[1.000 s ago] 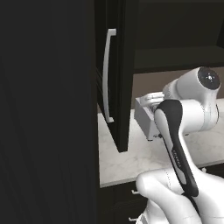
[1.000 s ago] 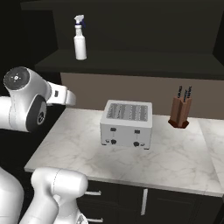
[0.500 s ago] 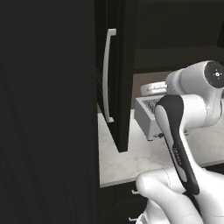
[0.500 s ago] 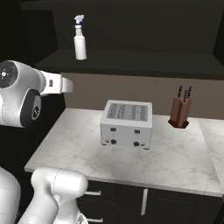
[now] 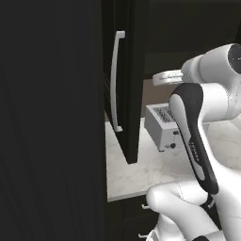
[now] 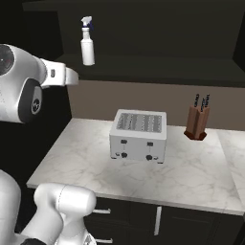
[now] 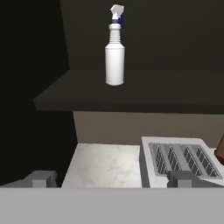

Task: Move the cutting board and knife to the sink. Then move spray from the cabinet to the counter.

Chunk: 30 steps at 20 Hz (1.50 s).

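On the cabinet shelf (image 6: 158, 67) above the counter (image 6: 191, 174), the spray bottle (image 6: 87, 41) stands upright near the shelf's left end, white body below, blue-and-white trigger nozzle on top. It is untouched and well apart from the pincer (image 7: 111, 179).

**Pincer state.** The two finger tips sit far apart at the bottom of the hand view, with nothing between them: spread wide and empty. The hand view looks along the pincer toward the shelf, with the spray bottle above and somewhat ahead of the tips.

**Reference layout, relative to the toaster (image 6: 139, 135).**
- The spray bottle is above and to the left of the toaster, on the shelf.
- A wooden knife block (image 6: 197, 122) with three black-handled knives stands to the right of the toaster, near the back wall.
- The open cabinet door (image 5: 127, 80), with its silver bar handle (image 5: 115, 80), hangs to the left of the toaster in the left base view.

**Step in hand (judgement).** With neither cutting board nor red-handled knife on this counter, and the arm aimed at the shelf, the work appears to be in the second part of the task: the approach to the spray bottle.

**Next move (judgement).**
1. Raise and extend the pincer to the bottle's body height.
2. Centre the white body between the spread tips.
3. Press the tips together on the body, below the slim neck.
4. Lift clear of the shelf edge before lowering to the bare counter left of the toaster.
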Tool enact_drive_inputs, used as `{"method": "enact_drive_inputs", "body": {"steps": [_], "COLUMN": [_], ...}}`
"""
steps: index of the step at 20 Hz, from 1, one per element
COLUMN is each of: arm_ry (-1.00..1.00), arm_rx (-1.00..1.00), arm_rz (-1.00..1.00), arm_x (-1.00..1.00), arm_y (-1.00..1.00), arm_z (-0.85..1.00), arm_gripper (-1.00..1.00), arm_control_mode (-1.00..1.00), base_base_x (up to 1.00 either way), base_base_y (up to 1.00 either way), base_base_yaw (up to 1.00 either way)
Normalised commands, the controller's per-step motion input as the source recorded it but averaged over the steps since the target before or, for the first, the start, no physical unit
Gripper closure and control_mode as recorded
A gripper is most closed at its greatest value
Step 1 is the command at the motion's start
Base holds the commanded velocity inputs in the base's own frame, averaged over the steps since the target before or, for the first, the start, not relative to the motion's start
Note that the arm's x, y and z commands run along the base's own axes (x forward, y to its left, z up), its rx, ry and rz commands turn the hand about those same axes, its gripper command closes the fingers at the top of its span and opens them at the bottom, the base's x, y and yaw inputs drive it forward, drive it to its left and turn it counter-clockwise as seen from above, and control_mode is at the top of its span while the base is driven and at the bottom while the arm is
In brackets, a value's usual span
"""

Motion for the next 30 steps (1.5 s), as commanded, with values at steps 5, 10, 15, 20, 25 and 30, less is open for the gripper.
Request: {"method": "enact_drive_inputs", "body": {"steps": [5,10,15,20,25,30], "arm_ry": [0.0,0.0,-0.02,0.0,0.0,-0.03], "arm_rx": [0.01,0.0,0.0,0.0,0.0,0.0], "arm_rz": [0.0,0.0,0.0,0.0,0.0,0.01], "arm_x": [0.17,0.3,0.41,0.38,0.41,0.34], "arm_y": [0.0,0.01,0.01,0.03,0.05,0.17], "arm_z": [0.31,0.09,-0.03,-0.07,-0.08,-0.1], "arm_gripper": [-1.0,-1.0,-1.0,-1.0,-1.0,-1.0], "arm_control_mode": [-1.0,-1.0,-1.0,-1.0,-1.0,-1.0], "base_base_x": [0.0,0.0,0.0,0.0,0.0,0.0], "base_base_y": [0.0,0.0,0.0,0.0,0.0,0.0], "base_base_yaw": [0.0,0.0,0.0,0.0,0.0,0.0]}}
